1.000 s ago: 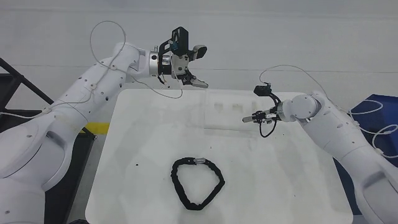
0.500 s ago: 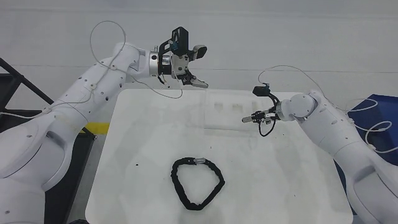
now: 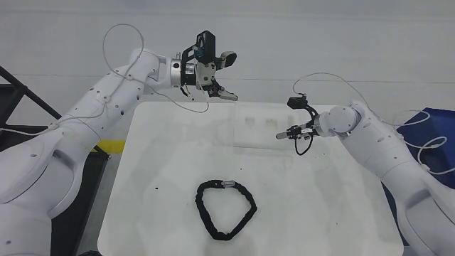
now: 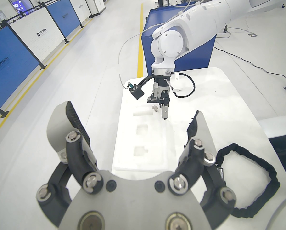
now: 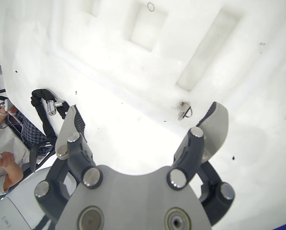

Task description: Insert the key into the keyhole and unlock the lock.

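While the right gripper (image 5: pixel 145 111) hangs with fingers spread and empty, the small key (image 5: pixel 184 110) lies between them, nearer one fingertip — centring it before closing should help; the lock (image 5: pixel 50 107) lies beyond the other.

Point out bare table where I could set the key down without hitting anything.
Bare: the table on both sides of the chain lock, and the strip between it and the foam tray. Crowded: the tray's right end, where the key lies below the open right gripper.
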